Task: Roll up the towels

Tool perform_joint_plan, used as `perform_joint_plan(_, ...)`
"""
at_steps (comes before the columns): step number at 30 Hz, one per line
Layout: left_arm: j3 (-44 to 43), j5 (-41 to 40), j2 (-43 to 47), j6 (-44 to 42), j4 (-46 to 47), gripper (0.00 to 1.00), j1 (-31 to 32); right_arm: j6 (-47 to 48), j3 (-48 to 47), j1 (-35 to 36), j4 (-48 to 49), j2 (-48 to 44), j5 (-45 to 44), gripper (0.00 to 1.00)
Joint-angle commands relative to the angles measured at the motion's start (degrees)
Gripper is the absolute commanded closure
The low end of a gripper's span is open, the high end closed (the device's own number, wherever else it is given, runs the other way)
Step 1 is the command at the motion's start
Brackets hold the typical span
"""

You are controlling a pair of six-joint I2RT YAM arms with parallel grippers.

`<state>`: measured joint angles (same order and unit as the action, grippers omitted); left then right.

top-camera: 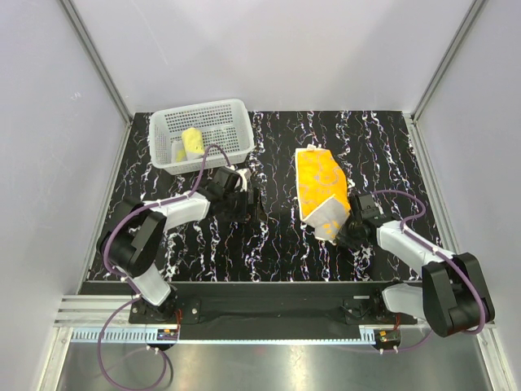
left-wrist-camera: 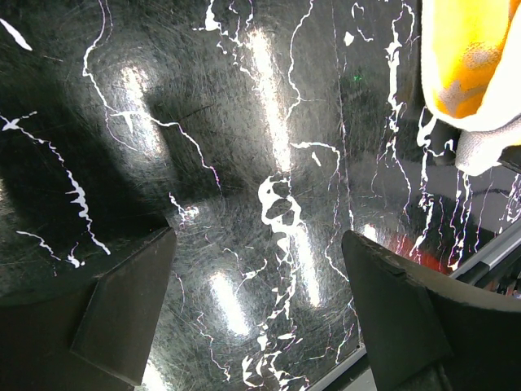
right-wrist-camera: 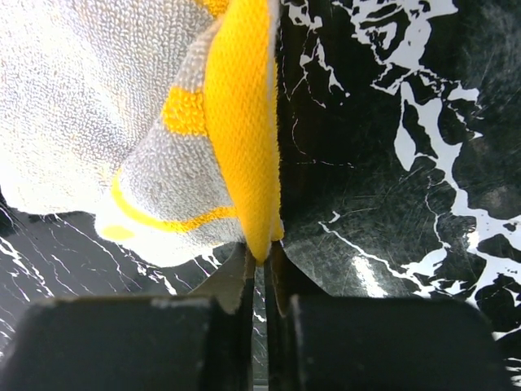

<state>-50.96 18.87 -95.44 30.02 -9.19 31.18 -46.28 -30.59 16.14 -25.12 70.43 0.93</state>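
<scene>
The orange towel (top-camera: 319,189) lies on the black marbled table, right of centre, its near corner folded up so the paler back shows. My right gripper (top-camera: 348,228) is shut on that near corner; in the right wrist view the orange towel (right-wrist-camera: 240,122) edge is pinched between the fingertips (right-wrist-camera: 262,254). A pale yellow towel (top-camera: 192,143) sits bunched inside the white mesh basket (top-camera: 220,114). My left gripper (top-camera: 251,204) hovers open over bare table left of the orange towel, with nothing between its fingers (left-wrist-camera: 122,305); the orange towel (left-wrist-camera: 468,65) shows at the upper right of that view.
The basket stands at the back left of the table (top-camera: 277,236). Grey walls enclose the table on three sides. A metal rail (top-camera: 269,314) with both arm bases runs along the near edge.
</scene>
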Motion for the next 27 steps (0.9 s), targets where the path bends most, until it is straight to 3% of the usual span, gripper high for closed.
perform_joint_plan(1,0.7,0.2,-0.5,-0.9,1.5,0.11,0.4,0.8,-1.6,0.4,-1.1,-1.9,-2.2,1.0)
perform_joint_plan(5,0.8,0.1,0.3,-0.8,1.2,0.11,0.4,1.7,-7.0,0.6,-7.8,-6.6,-1.5,1.0)
perform_joint_plan(9,1.4,0.9,2.6,0.5,1.2,0.11,0.5,2.7,-20.1,0.7,-16.3,-10.0,1.2,1.0)
perform_joint_plan(17,4.2,1.4,12.5,3.6,1.2,0.11,1.6,3.9,-47.3,0.8,-23.6,-2.8,5.9,1.0)
perform_joint_plan(20,6.0,1.7,15.9,5.4,2.1,0.11,2.5,3.1,-60.7,0.8,-25.1,2.9,8.6,1.0)
perform_joint_plan(27,8.8,0.6,21.4,8.1,5.0,0.11,5.4,3.4,-107.9,1.6,-34.8,21.9,11.2,1.0)
